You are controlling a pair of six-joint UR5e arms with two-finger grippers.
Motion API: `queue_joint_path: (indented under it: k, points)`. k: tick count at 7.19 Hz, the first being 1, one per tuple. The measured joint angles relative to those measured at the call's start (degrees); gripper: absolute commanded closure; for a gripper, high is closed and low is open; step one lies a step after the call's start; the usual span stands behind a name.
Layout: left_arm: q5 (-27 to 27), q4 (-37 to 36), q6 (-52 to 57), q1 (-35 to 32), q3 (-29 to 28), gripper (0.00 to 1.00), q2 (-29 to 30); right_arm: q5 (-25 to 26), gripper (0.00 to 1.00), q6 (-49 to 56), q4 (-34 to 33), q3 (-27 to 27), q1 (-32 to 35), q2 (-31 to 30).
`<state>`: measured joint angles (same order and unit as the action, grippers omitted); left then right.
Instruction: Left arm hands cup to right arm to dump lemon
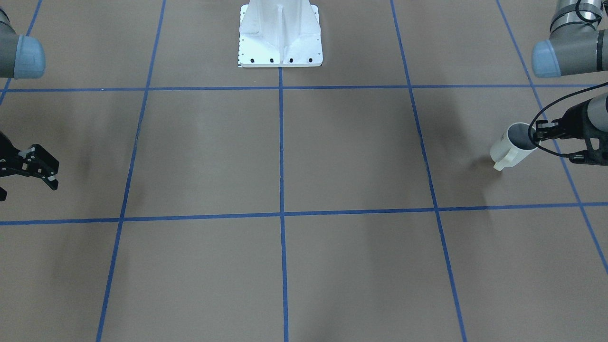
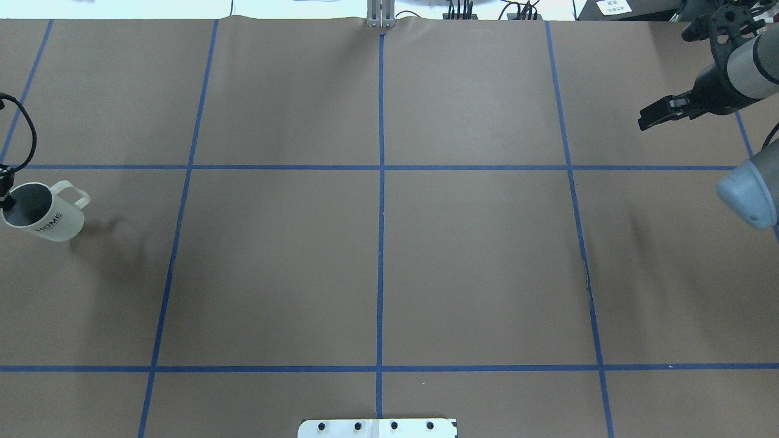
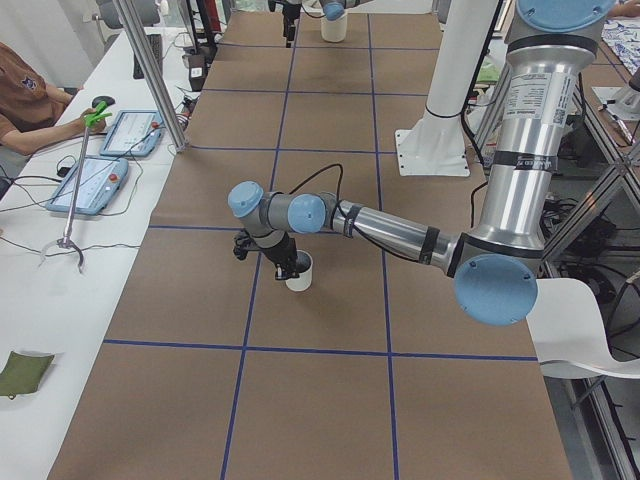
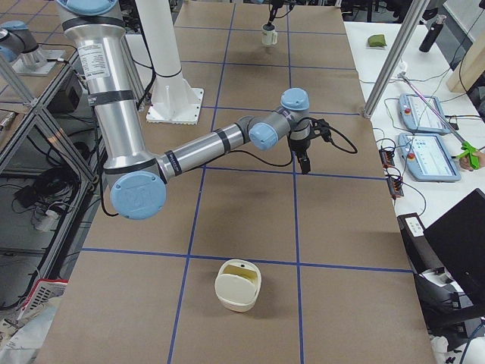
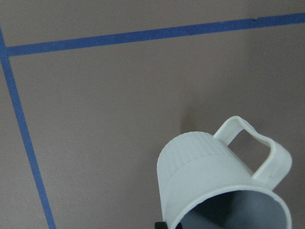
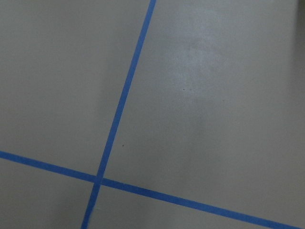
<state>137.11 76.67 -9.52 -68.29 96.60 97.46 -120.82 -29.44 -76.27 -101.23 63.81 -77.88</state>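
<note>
The cream-white cup (image 1: 510,147) with dark print on its side hangs tilted above the table at my left end, its shadow beneath it. My left gripper (image 1: 537,133) is shut on its rim. The cup also shows in the overhead view (image 2: 45,213), the left wrist view (image 5: 214,181) and the exterior left view (image 3: 298,272). Its greyish inside shows no lemon; the lemon is hidden or out of view. My right gripper (image 1: 28,187) hangs open and empty over the table's far right end, as the overhead view (image 2: 654,115) also shows.
The white robot base plate (image 1: 280,35) stands at the middle of my edge. A cream container (image 4: 239,286) sits on the brown table (image 2: 377,261) beyond my right gripper. Blue tape lines grid the table. Operator desks with tablets (image 3: 100,165) line the far side.
</note>
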Motion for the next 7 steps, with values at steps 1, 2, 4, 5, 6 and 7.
queue_joint_path:
  k: [1, 2, 4, 5, 6, 7]
  points:
    - [0.46, 0.06, 0.03, 0.21, 0.01, 1.0, -0.07, 0.0, 0.0, -0.3, -0.02, 0.09, -0.09, 0.21]
    - [0.6, 0.11, 0.1, 0.82, -0.05, 1.0, -0.15, 0.02, 0.0, -0.55, -0.04, 0.17, -0.25, 0.46]
    - [0.68, 0.21, 0.21, 2.19, -0.6, 0.39, -0.16, -0.5, 0.0, -0.77, -0.08, 0.27, -0.52, 0.59]
    - [0.69, 0.23, 0.26, 2.45, -0.76, 0.09, -0.12, -0.65, 0.0, -0.84, -0.07, 0.27, -0.61, 0.61]
    - [0.72, 0.13, 0.2, 2.54, -0.46, 0.0, 0.16, -0.77, 0.0, -0.85, -0.09, 0.22, -0.62, 0.64]
    - [0.68, -0.11, 0.07, 2.39, 0.85, 0.0, 0.55, -1.47, 0.0, -0.74, -0.37, 0.06, -0.2, 0.6]
